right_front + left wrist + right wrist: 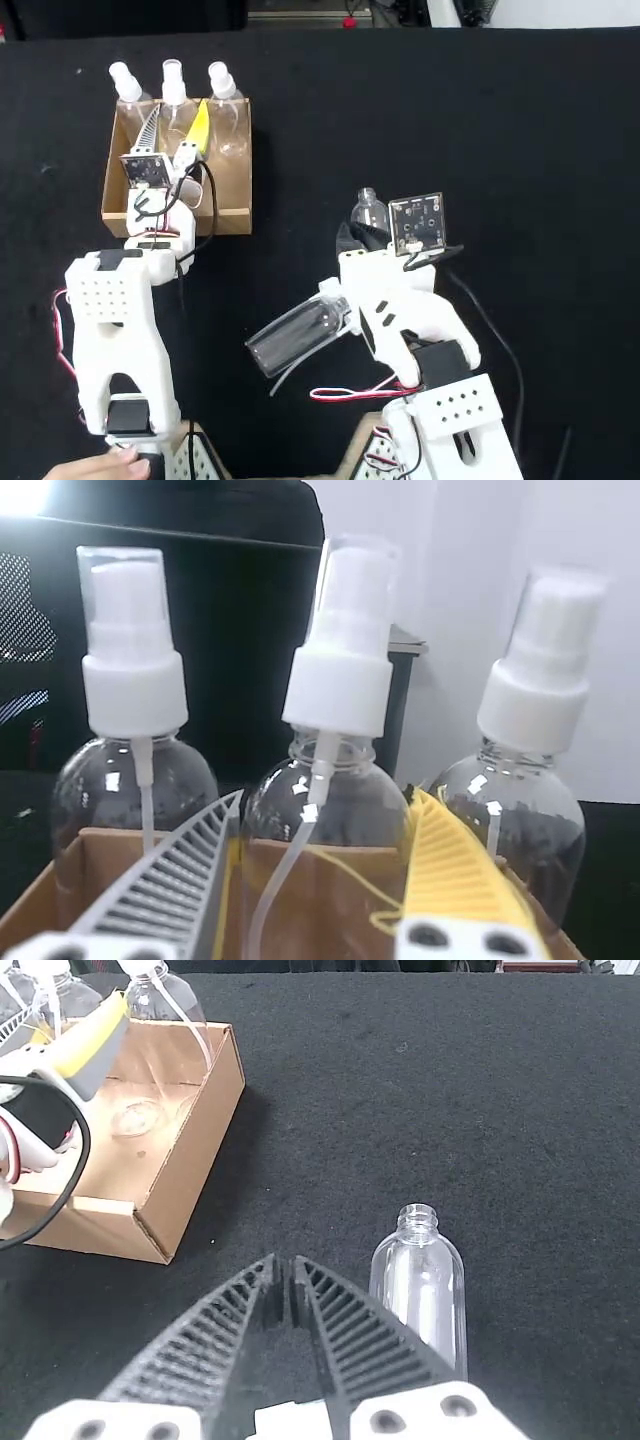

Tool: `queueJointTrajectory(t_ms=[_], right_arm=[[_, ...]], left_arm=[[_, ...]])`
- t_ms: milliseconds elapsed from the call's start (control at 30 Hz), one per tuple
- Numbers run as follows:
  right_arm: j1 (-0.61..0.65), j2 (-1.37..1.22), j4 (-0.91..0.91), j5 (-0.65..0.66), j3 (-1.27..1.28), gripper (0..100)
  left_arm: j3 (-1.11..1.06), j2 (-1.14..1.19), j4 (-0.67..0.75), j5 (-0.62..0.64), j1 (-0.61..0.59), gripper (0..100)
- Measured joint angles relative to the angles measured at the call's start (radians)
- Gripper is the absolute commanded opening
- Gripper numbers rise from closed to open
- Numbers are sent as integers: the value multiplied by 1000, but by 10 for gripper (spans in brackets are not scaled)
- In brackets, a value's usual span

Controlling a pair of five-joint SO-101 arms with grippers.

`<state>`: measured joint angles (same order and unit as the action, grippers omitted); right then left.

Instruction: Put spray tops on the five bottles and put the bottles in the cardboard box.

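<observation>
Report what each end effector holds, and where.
The right end effector is shut and empty. The left end effector sits around the middle bottle's body; whether it grips cannot be told.

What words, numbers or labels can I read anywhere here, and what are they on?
None are readable.
The capped bottles and the uncapped bottle are clear and bear no label.
The cardboard box has plain walls.
Any print on the circuit boards at the wrists is too small to read.

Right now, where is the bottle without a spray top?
The bare bottle stands mid-table in the high view, beside the right gripper, right of the cardboard box.
</observation>
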<state>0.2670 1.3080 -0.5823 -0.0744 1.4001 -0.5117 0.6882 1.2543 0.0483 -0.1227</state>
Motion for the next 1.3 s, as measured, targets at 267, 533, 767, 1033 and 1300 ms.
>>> queueJointTrajectory(t_ms=[267,533,767,1033,1300], right_arm=[[0,0,0,0,0,12],[0,0,0,0,0,12],[0,0,0,0,0,12],[0,0,0,0,0,12],[0,0,0,0,0,12]], left_arm=[[-9,0,0,9,0,116],[-9,0,0,9,-2,116],[-9,0,0,9,-20,116],[-11,0,0,9,-20,116],[-11,0,0,9,-20,116]])
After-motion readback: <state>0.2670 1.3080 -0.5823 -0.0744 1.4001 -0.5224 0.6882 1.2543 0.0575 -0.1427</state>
